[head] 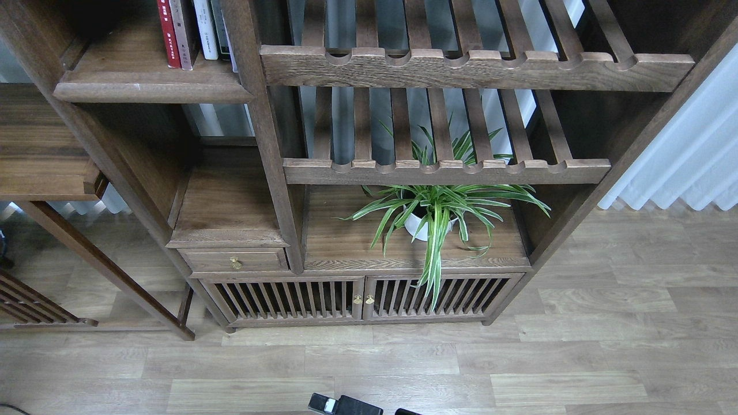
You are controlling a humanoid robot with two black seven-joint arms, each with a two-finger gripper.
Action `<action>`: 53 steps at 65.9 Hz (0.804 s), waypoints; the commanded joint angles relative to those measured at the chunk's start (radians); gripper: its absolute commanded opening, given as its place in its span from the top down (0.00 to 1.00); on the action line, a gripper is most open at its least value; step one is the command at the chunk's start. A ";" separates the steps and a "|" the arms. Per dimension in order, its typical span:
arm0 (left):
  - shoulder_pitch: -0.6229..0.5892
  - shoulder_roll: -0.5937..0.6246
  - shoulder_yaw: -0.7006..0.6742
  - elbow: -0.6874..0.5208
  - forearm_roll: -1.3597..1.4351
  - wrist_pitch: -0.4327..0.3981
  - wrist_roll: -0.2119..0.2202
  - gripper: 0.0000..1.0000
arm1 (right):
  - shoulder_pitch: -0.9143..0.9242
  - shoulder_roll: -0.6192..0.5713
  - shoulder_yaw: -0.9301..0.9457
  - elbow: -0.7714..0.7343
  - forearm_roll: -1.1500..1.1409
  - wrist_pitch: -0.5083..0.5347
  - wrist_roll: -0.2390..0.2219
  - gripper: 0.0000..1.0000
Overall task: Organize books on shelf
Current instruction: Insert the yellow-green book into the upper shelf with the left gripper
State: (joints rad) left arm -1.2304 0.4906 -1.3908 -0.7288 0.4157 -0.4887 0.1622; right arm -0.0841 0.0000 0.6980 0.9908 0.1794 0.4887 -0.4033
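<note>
The shelf [151,92], a solid dark brown board with a rounded front edge, sits at the upper left of the head view. At its right end a red-spined book [168,34] stands upright against a grey-brown spine [183,36] and a white spine [204,31]. Only their lower parts show, and their covers are hidden. The left part of the board is bare. Neither gripper is in view.
Two slatted racks [444,170] with notched front rails fill the bay to the right. Under them stands a potted spider plant [429,216] on a cabinet top [346,242]. A small drawer [233,260], slatted doors [357,298] and a black part [345,405] at the bottom edge also show.
</note>
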 commanded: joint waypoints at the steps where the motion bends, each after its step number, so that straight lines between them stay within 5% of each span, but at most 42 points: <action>1: -0.001 -0.024 0.015 0.049 -0.002 0.000 -0.052 0.94 | 0.000 0.000 0.000 0.000 0.000 0.000 0.000 0.00; 36: -0.055 -0.081 0.150 0.163 0.001 0.000 -0.122 0.96 | -0.008 0.000 0.008 0.000 0.000 0.000 0.000 0.00; 37: -0.057 -0.075 0.179 0.164 0.012 0.000 -0.157 0.96 | -0.013 0.000 0.008 0.005 0.000 0.000 0.000 0.00; 53: -0.054 -0.070 0.271 0.180 0.140 0.000 -0.328 0.96 | -0.029 0.000 0.020 0.035 0.014 0.000 0.003 0.00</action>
State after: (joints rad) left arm -1.2858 0.4204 -1.1588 -0.5613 0.4965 -0.4887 -0.0829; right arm -0.1121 0.0000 0.7065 1.0190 0.1819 0.4887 -0.4029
